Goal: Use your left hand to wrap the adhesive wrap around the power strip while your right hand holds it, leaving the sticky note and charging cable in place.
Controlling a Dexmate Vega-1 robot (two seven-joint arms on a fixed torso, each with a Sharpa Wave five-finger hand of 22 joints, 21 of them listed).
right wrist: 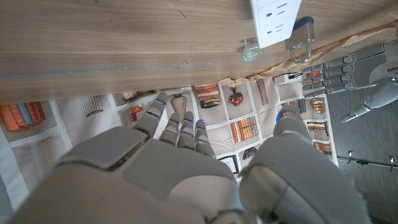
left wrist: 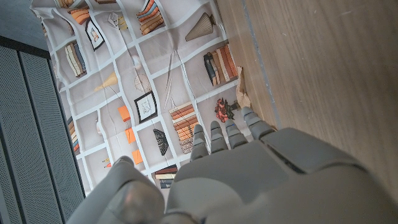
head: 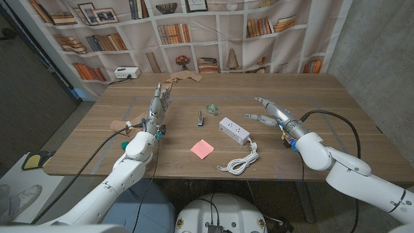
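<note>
The left hand [head: 157,107] stands with fingers spread, holding nothing; the right hand [head: 272,114] is likewise open and empty, off at three o'clock of the power strip [head: 234,130]. Nothing looks started: the strip lies bare mid-table, sticky note [head: 202,148] at seven o'clock, charging cable [head: 238,163] at six, a small clear roll, probably the adhesive wrap [head: 212,107], at eleven. No containers visible.
</note>
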